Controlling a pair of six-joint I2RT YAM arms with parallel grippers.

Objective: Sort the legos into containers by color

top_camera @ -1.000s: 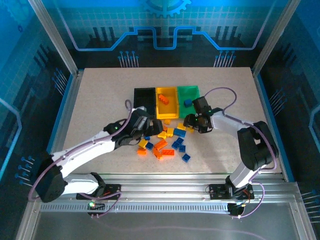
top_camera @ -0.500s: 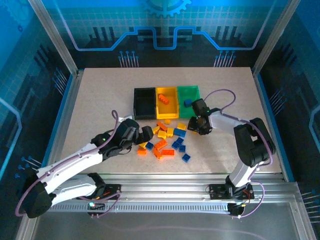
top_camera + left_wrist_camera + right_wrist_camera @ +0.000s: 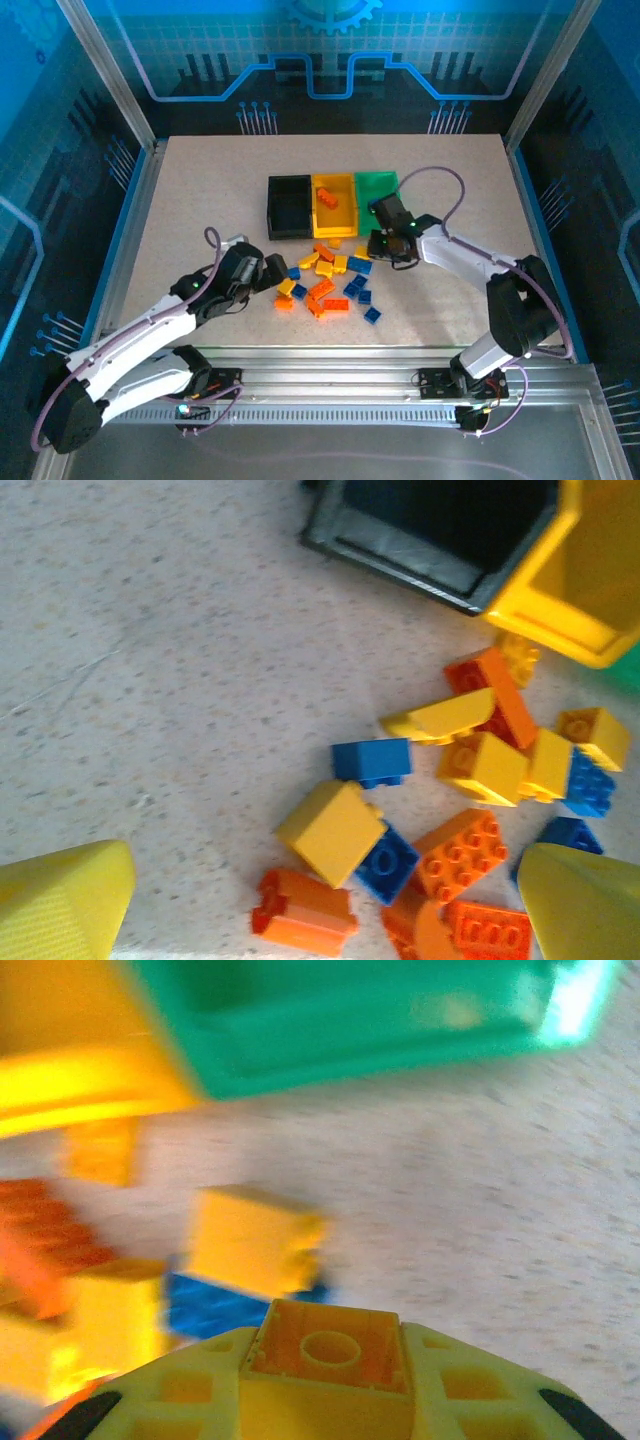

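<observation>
The legos [image 3: 330, 280] lie in a loose yellow, orange and blue pile in front of the containers: a black bin [image 3: 288, 205], a yellow bin [image 3: 335, 207] with an orange brick [image 3: 328, 201] in it, and a green bin [image 3: 380, 184]. My right gripper [image 3: 385, 246] hangs at the pile's right end, shut on a yellow brick [image 3: 330, 1355] whose hollow underside faces the camera. My left gripper [image 3: 268, 272] is open at the pile's left edge, above an orange brick [image 3: 303, 912] and a yellow brick [image 3: 335, 830].
In the left wrist view, bare table stretches left of the pile, with the black bin's corner [image 3: 440, 540] and the yellow bin's corner [image 3: 575, 590] at the top. The green bin's wall [image 3: 350, 1020] stands just beyond my right gripper.
My right gripper has closed on the yellow brick and risen slightly. My left arm has drawn back down and left, away from the bins, still open.
</observation>
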